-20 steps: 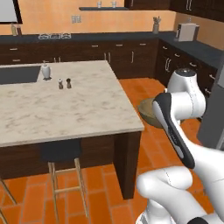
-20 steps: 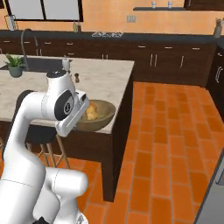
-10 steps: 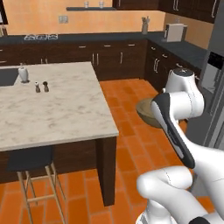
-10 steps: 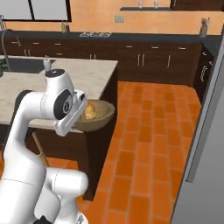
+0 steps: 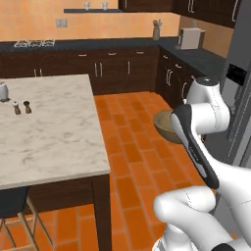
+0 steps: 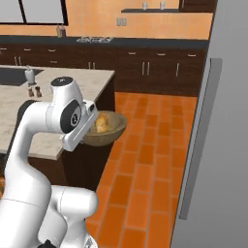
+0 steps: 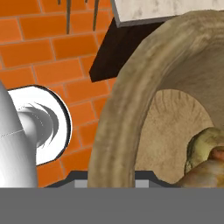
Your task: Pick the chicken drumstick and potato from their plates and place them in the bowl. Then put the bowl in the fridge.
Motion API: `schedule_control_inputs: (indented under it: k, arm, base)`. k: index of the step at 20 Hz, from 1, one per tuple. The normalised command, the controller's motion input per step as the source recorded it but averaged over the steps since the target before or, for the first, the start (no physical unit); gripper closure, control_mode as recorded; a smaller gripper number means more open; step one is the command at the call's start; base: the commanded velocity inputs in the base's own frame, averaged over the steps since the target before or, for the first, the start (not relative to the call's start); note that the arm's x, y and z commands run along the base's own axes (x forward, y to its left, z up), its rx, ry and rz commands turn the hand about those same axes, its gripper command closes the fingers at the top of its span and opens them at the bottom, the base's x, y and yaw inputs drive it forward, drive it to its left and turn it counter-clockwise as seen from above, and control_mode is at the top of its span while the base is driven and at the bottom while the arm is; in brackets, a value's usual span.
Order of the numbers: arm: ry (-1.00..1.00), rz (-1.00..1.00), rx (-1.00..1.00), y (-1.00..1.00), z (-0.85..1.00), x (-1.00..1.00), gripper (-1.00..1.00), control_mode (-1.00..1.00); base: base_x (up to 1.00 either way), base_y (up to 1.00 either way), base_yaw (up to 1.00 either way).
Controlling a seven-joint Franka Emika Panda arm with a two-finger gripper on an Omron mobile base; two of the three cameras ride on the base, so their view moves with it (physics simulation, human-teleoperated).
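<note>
The jaws are closed on the thick rim of the bowl (image 7: 114, 131), which hangs in the air above the tile floor. Right past the jaws, inside the bowl, the potato (image 7: 204, 146) and the chicken drumstick (image 7: 205, 174) lie together. The load could slide or tip out if the bowl tilts. Further away stands the fridge (image 6: 220, 121), door closed; a swing could hit it.

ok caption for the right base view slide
Gripper shut on the wooden bowl of food, carried over the tile floor toward the fridge.

no readable text, labels or signs anywhere
</note>
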Motion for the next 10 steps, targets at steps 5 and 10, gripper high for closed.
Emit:
schedule_control_inputs:
  k: [5, 10]
  arm:
    - [0.00, 0.00, 0.00, 0.00, 0.00, 0.00, 1.00, 1.00]
    - [0.00, 0.00, 0.00, 0.00, 0.00, 0.00, 1.00, 1.00]
  base:
    - [0.85, 0.00, -0.03]
    - [0.86, 0.00, -0.07]
